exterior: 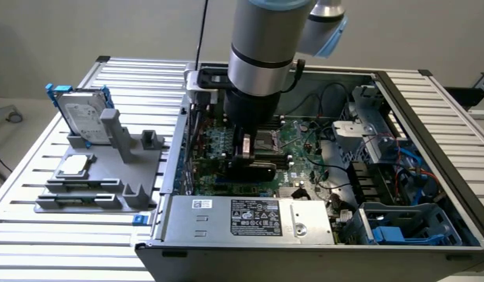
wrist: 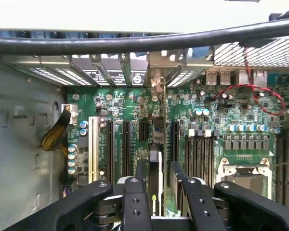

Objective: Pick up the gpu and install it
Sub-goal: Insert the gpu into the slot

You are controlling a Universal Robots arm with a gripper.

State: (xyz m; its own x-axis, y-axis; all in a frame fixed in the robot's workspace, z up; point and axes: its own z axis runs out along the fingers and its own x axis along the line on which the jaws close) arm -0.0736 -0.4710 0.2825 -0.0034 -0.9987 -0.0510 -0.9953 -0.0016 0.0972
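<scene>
Exterior view, read as a clock face: my arm drops in from twelve o'clock into the open computer case at the centre. My claw is down over the motherboard, jaws apart. They straddle the gpu, which stands edge-on in a slot. One finger sits on each side, and green board shows between the card and the far finger, so I have no grip on it. The card's bracket end points at the rear slot covers. A black cable crosses above them. The empty CPU socket lies just beside the card, with memory slots between them. The power supply is at six o'clock of the card. Outside the case, at nine o'clock, a grey fixture on the slatted table holds a CPU chip, and at ten o'clock a hard drive with blue rails, upright.
</scene>
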